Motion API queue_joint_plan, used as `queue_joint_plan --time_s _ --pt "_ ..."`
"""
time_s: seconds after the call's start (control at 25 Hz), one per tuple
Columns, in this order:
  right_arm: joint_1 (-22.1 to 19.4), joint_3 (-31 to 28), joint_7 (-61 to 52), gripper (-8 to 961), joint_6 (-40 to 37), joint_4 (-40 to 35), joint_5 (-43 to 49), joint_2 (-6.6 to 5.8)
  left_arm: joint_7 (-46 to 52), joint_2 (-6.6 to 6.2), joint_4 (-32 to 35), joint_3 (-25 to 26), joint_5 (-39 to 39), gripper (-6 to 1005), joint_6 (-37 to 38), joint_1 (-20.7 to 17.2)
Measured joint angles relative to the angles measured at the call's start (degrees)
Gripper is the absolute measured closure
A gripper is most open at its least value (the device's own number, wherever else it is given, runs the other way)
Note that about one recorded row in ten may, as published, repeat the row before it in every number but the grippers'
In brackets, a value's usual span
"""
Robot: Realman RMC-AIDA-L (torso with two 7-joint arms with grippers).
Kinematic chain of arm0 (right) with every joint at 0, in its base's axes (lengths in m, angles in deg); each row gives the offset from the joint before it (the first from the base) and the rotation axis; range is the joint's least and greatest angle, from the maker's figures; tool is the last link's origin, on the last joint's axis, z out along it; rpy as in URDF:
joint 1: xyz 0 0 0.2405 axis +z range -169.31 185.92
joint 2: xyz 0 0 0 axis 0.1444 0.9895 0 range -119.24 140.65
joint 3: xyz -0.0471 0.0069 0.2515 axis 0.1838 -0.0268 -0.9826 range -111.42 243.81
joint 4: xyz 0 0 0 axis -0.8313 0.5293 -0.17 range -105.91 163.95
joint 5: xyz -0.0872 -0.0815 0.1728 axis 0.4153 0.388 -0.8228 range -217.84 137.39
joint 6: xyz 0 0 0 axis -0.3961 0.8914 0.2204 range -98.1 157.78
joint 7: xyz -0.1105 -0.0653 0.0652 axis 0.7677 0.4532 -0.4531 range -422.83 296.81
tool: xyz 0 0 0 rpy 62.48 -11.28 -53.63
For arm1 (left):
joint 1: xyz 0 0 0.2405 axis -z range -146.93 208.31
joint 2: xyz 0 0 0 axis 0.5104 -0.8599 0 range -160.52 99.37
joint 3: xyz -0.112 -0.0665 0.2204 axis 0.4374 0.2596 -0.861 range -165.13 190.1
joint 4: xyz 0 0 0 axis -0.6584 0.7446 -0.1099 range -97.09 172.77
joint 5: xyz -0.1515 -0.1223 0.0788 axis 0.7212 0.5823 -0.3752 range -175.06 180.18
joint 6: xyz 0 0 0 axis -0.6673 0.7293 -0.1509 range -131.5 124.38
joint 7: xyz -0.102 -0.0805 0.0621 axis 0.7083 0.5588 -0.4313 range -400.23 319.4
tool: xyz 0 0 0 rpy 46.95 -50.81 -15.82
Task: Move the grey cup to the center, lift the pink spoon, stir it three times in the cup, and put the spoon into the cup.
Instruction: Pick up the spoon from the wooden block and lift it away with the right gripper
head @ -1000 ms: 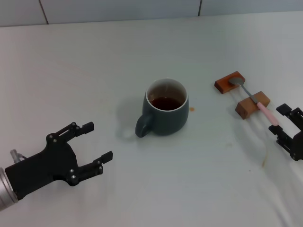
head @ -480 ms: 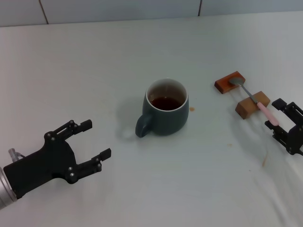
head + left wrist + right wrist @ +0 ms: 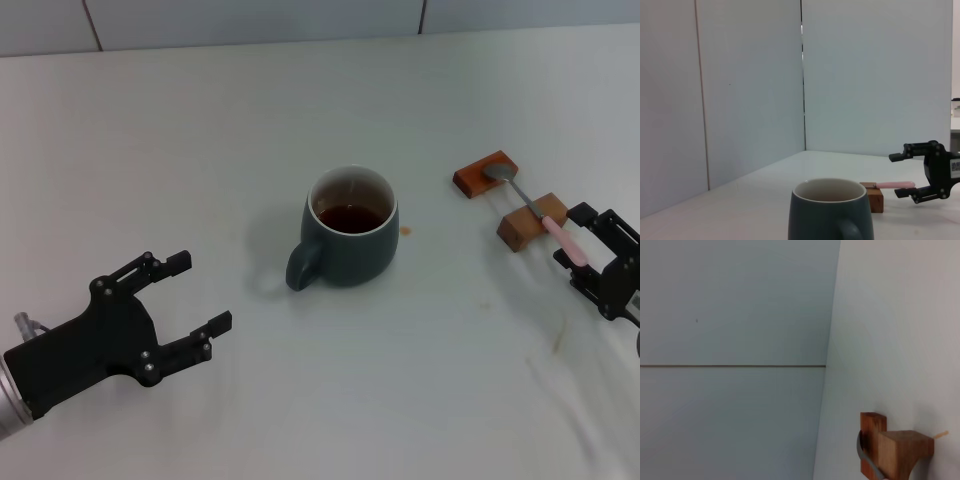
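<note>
The grey cup (image 3: 349, 228) sits near the middle of the white table (image 3: 200, 130), a stout glazed mug with a white inside and dark brown liquid, its loop handle turned toward about seven o'clock, so the centring step looks done to me. Off at three o'clock from it, well apart, the pink spoon (image 3: 540, 213) lies bridged across two brown wooden blocks (image 3: 510, 201), metal bowl on the far block, slim pale pink handle jutting past the near one; that perch holds the handle clear of the tabletop, so fingers can get around it. And there is the right gripper (image 3: 592, 250), claw spread wide, fingers either side of the handle's free end without touching it, by the look of the head view; the left wrist view shows the same, black fingers above and below the pink tip. It looks lined up for the pickup. The left gripper (image 3: 182, 294) hangs at about eight o'clock from the cup, well apart, also wide open and empty, apparently idle. A tiny brown spot (image 3: 406, 232) marks the table just beside the cup.
</note>
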Motion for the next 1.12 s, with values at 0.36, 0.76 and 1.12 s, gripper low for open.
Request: queue_joint_plan --time_s 0.36,0.76,1.12 --pt "0.68 0.00 -0.09 239 0.43 0.33 -0.03 0.00 0.16 0.00 0.19 0.00 0.15 186 0.37 0.08" --pt "0.72 -0.31 -0.53 251 1.01 0.51 -0.18 -0.01 0.69 0.00 0.23 0.00 0.59 186 0.37 0.27" --pt "0.37 -0.27 -1.08 526 1.49 0.50 -0.08 -0.09 0.70 0.00 -0.03 0.00 0.66 186 0.49 0.28"
